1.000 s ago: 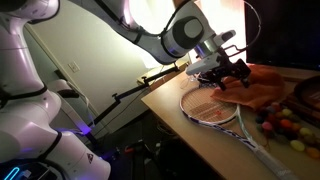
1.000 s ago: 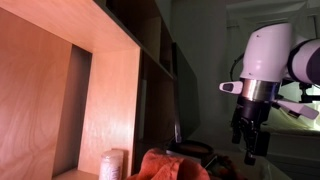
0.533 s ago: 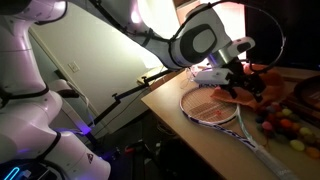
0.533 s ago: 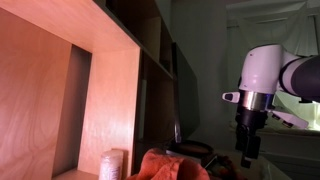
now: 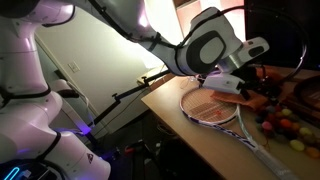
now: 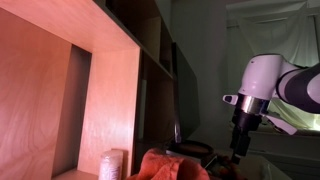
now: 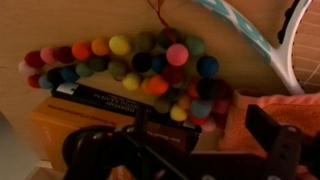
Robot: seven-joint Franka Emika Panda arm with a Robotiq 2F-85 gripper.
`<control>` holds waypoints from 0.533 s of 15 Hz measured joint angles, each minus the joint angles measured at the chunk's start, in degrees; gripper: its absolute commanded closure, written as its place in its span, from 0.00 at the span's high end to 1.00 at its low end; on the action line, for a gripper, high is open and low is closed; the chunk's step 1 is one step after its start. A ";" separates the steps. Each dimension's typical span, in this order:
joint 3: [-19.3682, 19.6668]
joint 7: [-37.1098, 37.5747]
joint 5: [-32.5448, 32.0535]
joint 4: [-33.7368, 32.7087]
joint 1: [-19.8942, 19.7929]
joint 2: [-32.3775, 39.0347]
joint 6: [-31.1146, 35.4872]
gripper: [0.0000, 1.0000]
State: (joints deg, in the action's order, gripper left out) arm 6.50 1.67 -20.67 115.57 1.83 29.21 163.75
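Pincer (image 7: pixel 190 150) hangs w/ jaws wide apart, nothing btwn them, over the far part of the surface (image 5: pixel 165 97). Flat on it lies a tennis racket (image 5: pixel 213 108), head close to the near edge w/ only a thin bare strip left there. Just behind it, an orange cloth (image 5: pixel 272 88) is bunched up by the pincer. Right below the jaws sits a string of coloured balls (image 7: pixel 140 62), touching a black book (image 7: pixel 115 99); plenty of bare wood around them.
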 measured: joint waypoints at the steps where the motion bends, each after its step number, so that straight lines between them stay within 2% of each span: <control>1: 0.03 0.00 0.00 -0.87 0.13 0.28 0.51 1.00; 8: -0.70 -0.11 1.90 -5.27 1.64 1.93 0.64 1.00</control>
State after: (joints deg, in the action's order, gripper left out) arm 5.80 1.56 -18.77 110.30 3.47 31.14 164.39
